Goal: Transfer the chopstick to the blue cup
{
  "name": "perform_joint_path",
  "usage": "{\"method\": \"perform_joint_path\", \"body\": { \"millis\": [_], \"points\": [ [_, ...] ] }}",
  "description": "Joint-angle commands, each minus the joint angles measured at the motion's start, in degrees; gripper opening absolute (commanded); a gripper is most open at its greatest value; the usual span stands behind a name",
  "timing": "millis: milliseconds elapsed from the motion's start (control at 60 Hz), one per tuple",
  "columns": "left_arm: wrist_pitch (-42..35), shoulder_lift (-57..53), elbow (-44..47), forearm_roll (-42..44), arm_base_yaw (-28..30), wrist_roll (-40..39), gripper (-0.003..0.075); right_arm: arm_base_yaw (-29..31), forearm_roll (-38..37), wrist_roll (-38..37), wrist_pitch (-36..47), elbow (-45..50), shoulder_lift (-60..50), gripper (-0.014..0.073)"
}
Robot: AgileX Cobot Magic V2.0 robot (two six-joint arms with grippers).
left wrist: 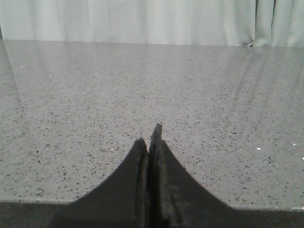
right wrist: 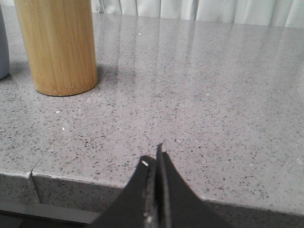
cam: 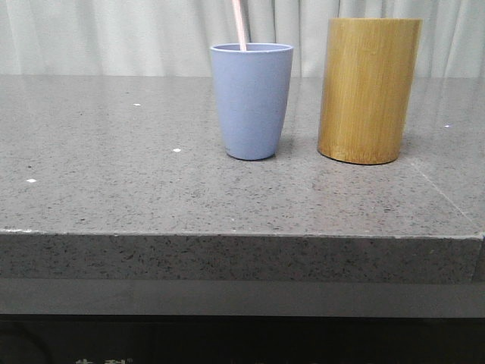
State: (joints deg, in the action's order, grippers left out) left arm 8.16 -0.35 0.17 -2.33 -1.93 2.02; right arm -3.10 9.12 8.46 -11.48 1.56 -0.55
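The blue cup (cam: 251, 100) stands upright on the grey stone table, left of the bamboo cylinder holder (cam: 368, 89). A pale pink chopstick (cam: 239, 24) stands in the blue cup, its upper end running out of the top of the front view. The bamboo holder also shows in the right wrist view (right wrist: 58, 45), with a sliver of the blue cup (right wrist: 3, 45) at the picture's edge. My left gripper (left wrist: 150, 137) is shut and empty over bare table. My right gripper (right wrist: 156, 159) is shut and empty at the table's front edge, well away from the holder.
The grey speckled table (cam: 114, 174) has a front edge close to the camera. A seam (cam: 443, 199) runs through the top at the right. White curtains (cam: 114, 34) hang behind the table.
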Motion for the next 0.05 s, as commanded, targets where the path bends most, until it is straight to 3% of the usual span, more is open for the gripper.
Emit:
{"method": "perform_joint_path", "body": {
  "millis": [0, 33],
  "points": [
    [-4.8, -1.3, 0.4, -0.5, 0.2, -0.1, -0.0019, 0.3, -0.4, 0.2, 4.9, -0.3, -1.3, -0.0101],
    [-4.8, -1.3, 0.4, -0.5, 0.2, -0.1, -0.0019, 0.3, -0.4, 0.2, 4.9, -0.3, -1.3, -0.0101]
  ]
}}
